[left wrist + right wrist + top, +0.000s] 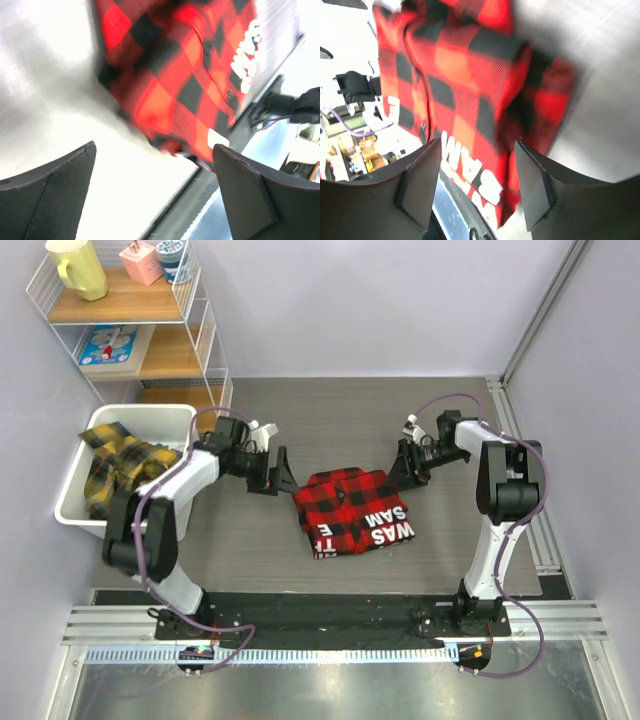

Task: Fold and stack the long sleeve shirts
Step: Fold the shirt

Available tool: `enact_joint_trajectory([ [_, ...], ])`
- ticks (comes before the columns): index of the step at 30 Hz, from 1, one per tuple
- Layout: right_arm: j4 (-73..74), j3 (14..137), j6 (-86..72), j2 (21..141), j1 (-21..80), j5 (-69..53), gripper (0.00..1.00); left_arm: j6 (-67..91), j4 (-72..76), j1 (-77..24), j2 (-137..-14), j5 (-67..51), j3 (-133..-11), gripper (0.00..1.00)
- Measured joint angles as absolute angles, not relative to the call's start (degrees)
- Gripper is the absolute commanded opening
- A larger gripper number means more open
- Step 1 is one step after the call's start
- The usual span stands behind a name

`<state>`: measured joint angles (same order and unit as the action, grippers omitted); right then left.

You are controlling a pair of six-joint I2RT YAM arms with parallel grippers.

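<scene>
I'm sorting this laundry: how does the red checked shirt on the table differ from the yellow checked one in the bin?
The red shirt lies folded into a flat packet on the table, while the yellow shirt sits crumpled in the white bin. The red shirt shows white block lettering, and none shows on the yellow shirt. The red shirt is red-and-black, the yellow shirt yellow-and-black. Both are checked.

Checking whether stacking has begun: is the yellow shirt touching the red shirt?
Apart. The top view shows the yellow shirt in the white bin and the red shirt on the table, well clear of the bin.
</scene>
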<state>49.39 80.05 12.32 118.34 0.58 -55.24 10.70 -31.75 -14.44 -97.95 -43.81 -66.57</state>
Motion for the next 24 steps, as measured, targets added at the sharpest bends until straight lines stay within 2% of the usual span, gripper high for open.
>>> enact_joint_trajectory([
  [5,51.75,75.83,14.74,114.59,0.54,-55.64,0.68,19.51,-21.32,-17.69,-85.36,-43.59,-52.66,1.0],
  [11,51.68,72.6,16.91,114.69,0.6,-53.6,0.7,28.69,-9.65,-21.41,-84.99,-38.59,-42.96,1.0],
  [18,51.4,72.07,18.02,114.69,0.6,-51.05,0.69,34.26,-0.3,-26.26,-85.82,-33.78,-41.54,1.0],
  [23,51.24,71.44,18.35,114.69,0.6,-50.89,0.63,35.57,3.88,-29.45,-87.53,-34.11,-41.65,0.78],
  [24,51.24,71.33,18.37,114.69,0.6,-50.92,0.58,35.59,3.92,-29.87,-87.77,-34.2,-41.78,0.73],
])
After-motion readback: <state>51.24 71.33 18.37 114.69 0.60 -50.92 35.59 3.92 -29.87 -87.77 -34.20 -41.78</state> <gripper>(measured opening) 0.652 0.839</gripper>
